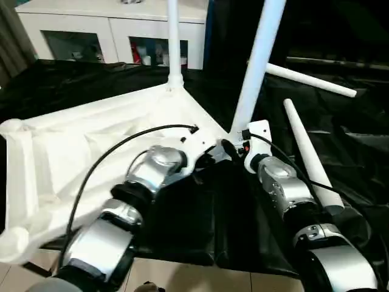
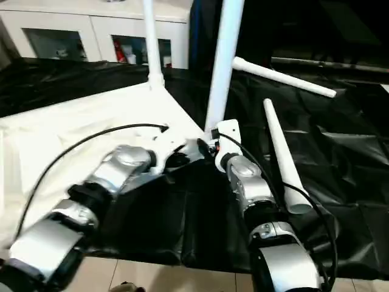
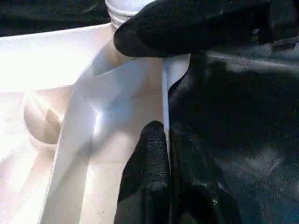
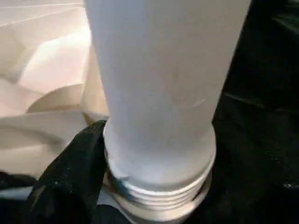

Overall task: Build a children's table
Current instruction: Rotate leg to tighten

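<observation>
- Two legs (image 1: 172,42) stand upright in the tabletop (image 1: 73,152), upper centre.
- Left gripper (image 3: 166,140) pinches the tabletop's rim.
- Right gripper (image 1: 234,149): partly open; I cannot tell whether it is opening, closing or still.

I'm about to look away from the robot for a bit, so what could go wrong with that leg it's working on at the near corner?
1. The leaning leg shows bare threads above its socket, so it may cross-thread or topple.
2. The left gripper pinches only the tabletop's thin rim and could slip.
3. Two loose legs beside the right arm could roll if bumped.
</observation>
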